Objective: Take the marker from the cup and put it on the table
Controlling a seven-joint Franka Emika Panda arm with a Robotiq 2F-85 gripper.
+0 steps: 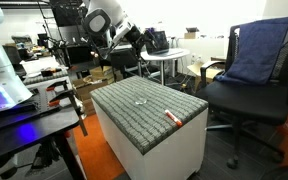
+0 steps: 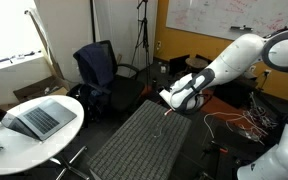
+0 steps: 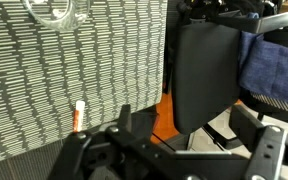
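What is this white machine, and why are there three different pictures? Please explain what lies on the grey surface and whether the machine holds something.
It is a robot arm with a two-finger gripper at its end. Two pictures come from cameras standing in the room. The third comes from a camera on the wrist, looking down past the gripper. On the grey-topped table a short red-orange marker lies flat, and a small clear cup stands apart from it. The gripper's fingers look apart and hold nothing.
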